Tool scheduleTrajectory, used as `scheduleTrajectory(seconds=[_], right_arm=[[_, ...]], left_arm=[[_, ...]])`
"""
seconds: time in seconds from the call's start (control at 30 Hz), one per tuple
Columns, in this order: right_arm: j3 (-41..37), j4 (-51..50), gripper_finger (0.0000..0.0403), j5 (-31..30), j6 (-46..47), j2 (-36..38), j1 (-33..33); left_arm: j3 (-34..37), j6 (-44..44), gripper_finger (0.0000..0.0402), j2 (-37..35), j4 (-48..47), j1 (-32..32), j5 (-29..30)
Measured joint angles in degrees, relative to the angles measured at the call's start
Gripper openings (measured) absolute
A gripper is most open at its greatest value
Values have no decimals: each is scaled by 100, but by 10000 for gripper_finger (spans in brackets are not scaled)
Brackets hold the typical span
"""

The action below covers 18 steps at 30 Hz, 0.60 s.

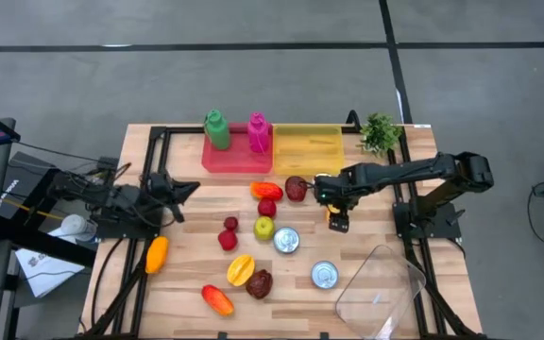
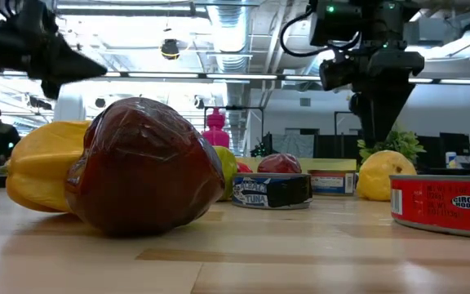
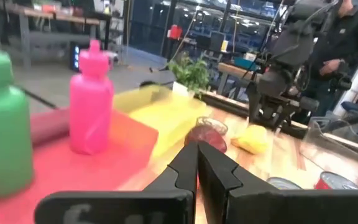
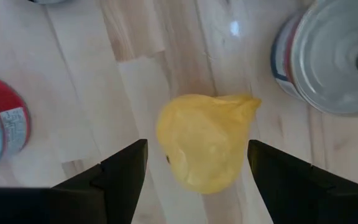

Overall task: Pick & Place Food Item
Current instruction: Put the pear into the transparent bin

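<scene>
Yellow lemon (image 4: pixel 205 142): lies on the wooden tabletop (image 1: pixel 187 269) at about 3 o'clock from the table's middle, directly beneath the right end effector (image 4: pixel 194 163), whose fingers stand apart on either side of it without touching. In the low view the lemon (image 2: pixel 386 175) sits on the boards below the hanging right end effector (image 2: pixel 379 122).

Left end effector (image 3: pixel 197 163): fingers pressed together, holding nothing, raised over the 9 o'clock side of the tabletop.

Red tray (image 1: pixel 225 161): at 12 o'clock, carrying a green bottle (image 1: pixel 217 130) and a pink bottle (image 1: pixel 258 133). Yellow tray (image 1: pixel 307 147): just beside it, toward 1 o'clock. Small green plant (image 1: pixel 380 132): at the 1 o'clock corner.

Blue-labelled can (image 1: pixel 286 240): near the middle. Red-labelled can (image 1: pixel 325 275): toward 5 o'clock. Clear plastic box (image 1: pixel 378 293): at the 5 o'clock corner.

Loose fruit: dark red apple (image 1: pixel 297 188) just beside the right arm; orange pepper (image 1: pixel 157 253) at 8 o'clock.
</scene>
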<state>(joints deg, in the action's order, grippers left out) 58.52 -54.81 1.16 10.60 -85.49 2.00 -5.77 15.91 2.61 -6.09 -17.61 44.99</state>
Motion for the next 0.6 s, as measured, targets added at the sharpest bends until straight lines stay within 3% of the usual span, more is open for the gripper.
scheduleTrajectory(seconds=[0.17, 0.43, 0.6], right_arm=[[0, 58, 287, 165, -42, 0, 7], [0, 20, 369, 147, -192, 0, 85], [-10, 13, 394, -108, -406, 0, 64]], left_arm=[[252, 426, 0, 21, 166, 0, 7], [475, 250, 0, 61, 869, 11, 229], [489, 257, 1, 182, 902, 11, 516]])
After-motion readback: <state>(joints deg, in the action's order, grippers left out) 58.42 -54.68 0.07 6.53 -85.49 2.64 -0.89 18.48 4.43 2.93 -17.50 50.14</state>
